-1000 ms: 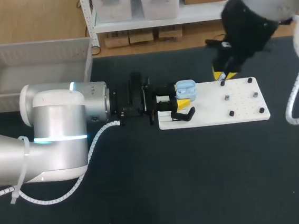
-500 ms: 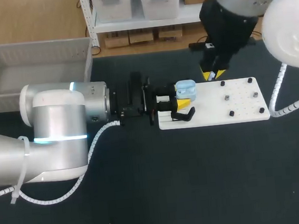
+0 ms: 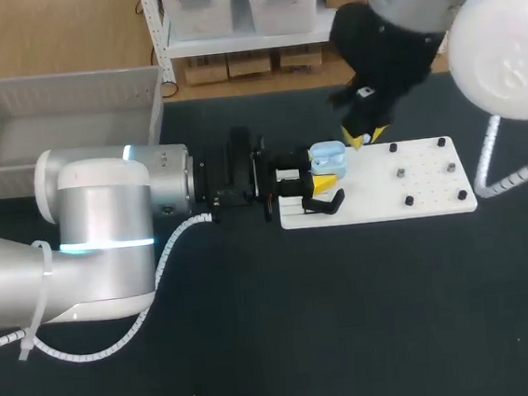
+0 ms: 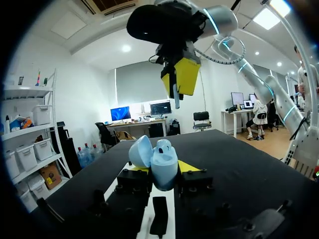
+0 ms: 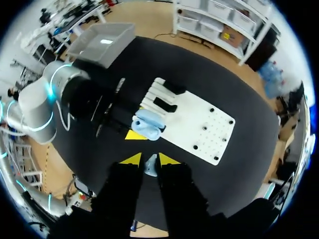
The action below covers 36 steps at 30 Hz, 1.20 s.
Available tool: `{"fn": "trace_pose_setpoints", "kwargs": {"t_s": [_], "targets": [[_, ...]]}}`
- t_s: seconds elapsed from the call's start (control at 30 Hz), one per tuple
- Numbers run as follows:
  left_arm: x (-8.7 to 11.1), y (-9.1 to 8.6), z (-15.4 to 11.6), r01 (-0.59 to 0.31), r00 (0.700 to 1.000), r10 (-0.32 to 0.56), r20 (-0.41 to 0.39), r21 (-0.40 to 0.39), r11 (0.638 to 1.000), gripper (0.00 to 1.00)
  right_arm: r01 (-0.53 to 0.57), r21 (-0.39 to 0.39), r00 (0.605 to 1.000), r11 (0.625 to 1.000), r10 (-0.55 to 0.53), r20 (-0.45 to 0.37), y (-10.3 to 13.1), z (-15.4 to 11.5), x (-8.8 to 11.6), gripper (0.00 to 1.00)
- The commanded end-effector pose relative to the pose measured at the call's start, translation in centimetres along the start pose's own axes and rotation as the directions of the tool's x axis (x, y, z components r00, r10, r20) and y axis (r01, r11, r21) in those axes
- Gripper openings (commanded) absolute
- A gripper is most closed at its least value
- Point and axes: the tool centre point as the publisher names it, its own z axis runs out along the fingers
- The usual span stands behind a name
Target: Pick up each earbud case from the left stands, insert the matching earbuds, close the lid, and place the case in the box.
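Earbud-insert step: left jaws clamp the open earbud case (image 4: 158, 162), right jaws pinch an earbud (image 5: 151, 165) up high just right of it, next it needs lowering straight in.

I am working over a black table (image 3: 351, 321), with a wooden floor (image 3: 62, 40) lying beyond it. White shelving (image 3: 258, 38) is standing behind, carrying pale bins (image 3: 197, 3). Ceiling lights (image 4: 126, 48) are shining on white walls (image 4: 84, 94), and a shaded window (image 4: 137, 84) is facing me.
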Motion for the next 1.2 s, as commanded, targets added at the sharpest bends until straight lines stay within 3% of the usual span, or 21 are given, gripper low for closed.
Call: {"fn": "trace_pose_setpoints", "kwargs": {"t_s": [0.03,0.23,0.4,0.5,0.57,1.2], "targets": [[0.0,-0.3,0.0,-0.003,1.0,0.003,0.002,-0.01,1.0,0.0,0.109,-0.069,0.992,0.992,-0.113,-0.049,0.1,0.2,-1.0,0.0],[0.0,-0.3,0.0,-0.003,1.0,0.003,0.002,-0.01,1.0,0.0,0.178,-0.13,0.979,0.975,-0.189,-0.078,0.2,0.8,-1.5,0.0],[0.0,-0.3,0.0,-0.003,1.0,0.003,0.002,-0.01,1.0,0.0,0.248,-0.088,0.963,0.965,-0.255,-0.091,1.1,1.3,-1.7,0.0],[0.0,-0.3,0.0,-0.003,1.0,0.003,0.002,-0.01,1.0,0.0,0.291,-0.011,0.952,0.957,-0.291,-0.092,1.9,1.6,-1.8,0.0],[0.0,-0.3,0.0,-0.003,1.0,0.003,0.002,-0.01,1.0,0.0,0.292,0.028,0.954,0.956,-0.289,-0.078,2.1,1.6,-1.8,0.0],[0.0,-0.3,0.0,-0.003,1.0,0.003,0.002,-0.01,1.0,0.0,0.292,0.028,0.954,0.956,-0.289,-0.078,2.1,1.6,-1.8,0.0]]}}
